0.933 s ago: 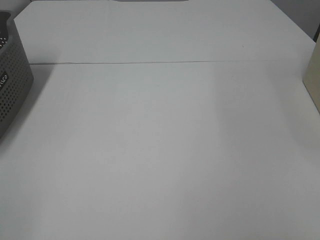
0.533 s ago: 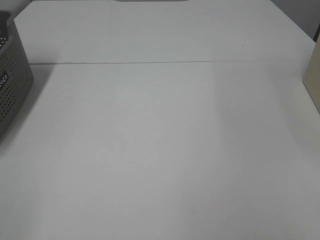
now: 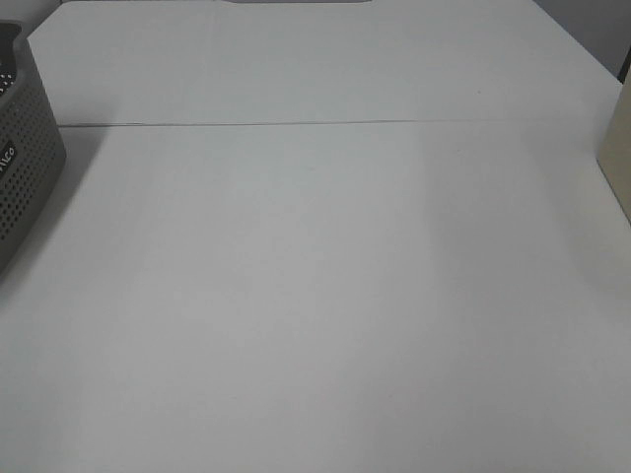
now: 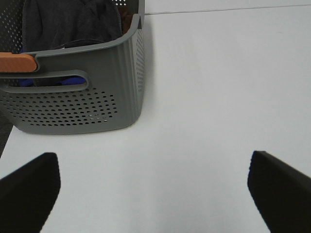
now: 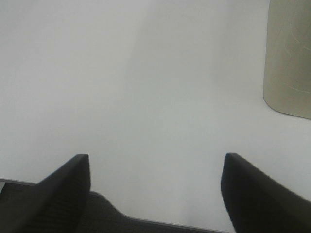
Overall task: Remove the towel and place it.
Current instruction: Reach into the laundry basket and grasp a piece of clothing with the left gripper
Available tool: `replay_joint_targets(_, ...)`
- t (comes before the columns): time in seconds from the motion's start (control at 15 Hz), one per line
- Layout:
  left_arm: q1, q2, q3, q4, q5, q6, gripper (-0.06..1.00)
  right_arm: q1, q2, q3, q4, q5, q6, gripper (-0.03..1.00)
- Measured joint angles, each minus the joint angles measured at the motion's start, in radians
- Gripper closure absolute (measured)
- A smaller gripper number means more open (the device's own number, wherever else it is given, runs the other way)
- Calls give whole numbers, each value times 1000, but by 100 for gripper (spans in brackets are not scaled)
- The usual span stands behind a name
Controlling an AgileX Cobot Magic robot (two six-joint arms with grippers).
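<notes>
White worktop all around, and the dark towel sits bundled inside the grey basket at the left edge; left hand spread wide facing it, right hand wide too, both empty.

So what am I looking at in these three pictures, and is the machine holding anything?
It is a robot with two arms. One camera looks down from high up on the white table. The other two ride on the wrists; the black shapes there are each gripper's fingers. The left gripper faces a grey perforated plastic basket with a dark plush towel inside. The right gripper hangs over bare table near a beige object. Both are open, holding nothing.
</notes>
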Motion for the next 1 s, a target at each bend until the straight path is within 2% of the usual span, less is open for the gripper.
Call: replay_joint_targets(1.0,0,0,2,-1,0,0,-5,0,0,0,0,0,0,23)
